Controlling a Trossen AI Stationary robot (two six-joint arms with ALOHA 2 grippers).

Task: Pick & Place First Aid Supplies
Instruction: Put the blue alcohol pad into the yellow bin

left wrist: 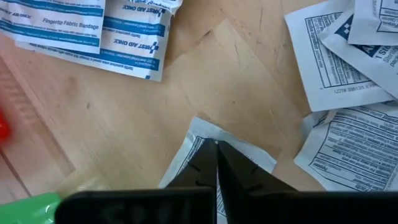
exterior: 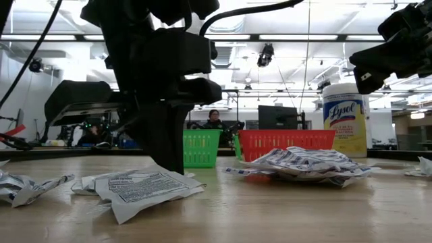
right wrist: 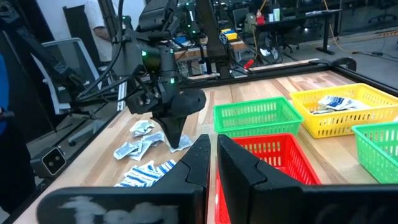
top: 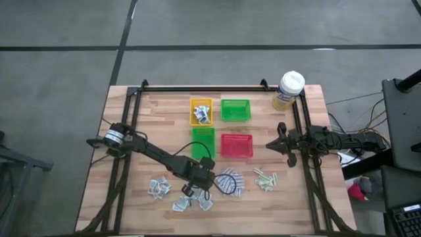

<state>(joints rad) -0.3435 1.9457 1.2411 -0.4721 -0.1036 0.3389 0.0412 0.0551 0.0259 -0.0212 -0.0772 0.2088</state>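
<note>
White-grey sachets (top: 159, 189) lie flat near the table's near edge, with more (left wrist: 348, 56) close to my left gripper. Blue-and-white pads (top: 229, 181) are heaped right of them, and pale green strips (top: 265, 179) lie farther right. My left gripper (top: 196, 182) stands over the sachets with its fingers pointing down, shut on one sachet (left wrist: 249, 155). My right gripper (top: 273, 143) waits shut above the table's right side, right of the red tray, touching nothing. My left gripper pinches a white-grey sachet between its two shut fingers (left wrist: 205, 168), close to one corner (left wrist: 200, 127) of the packet. It comes from above, pointing down. In the low view the fingers (exterior: 169, 145) reach down to the sachet (exterior: 145, 185), which lies on the table.
Four small trays stand mid-table: yellow (top: 193, 113) with a few packets inside, green (top: 235, 109), green (top: 203, 141) and red (top: 236, 145). A yellow canister with a white lid (top: 288, 90) stands at the far right corner. Dark frame rails run along both sides.
</note>
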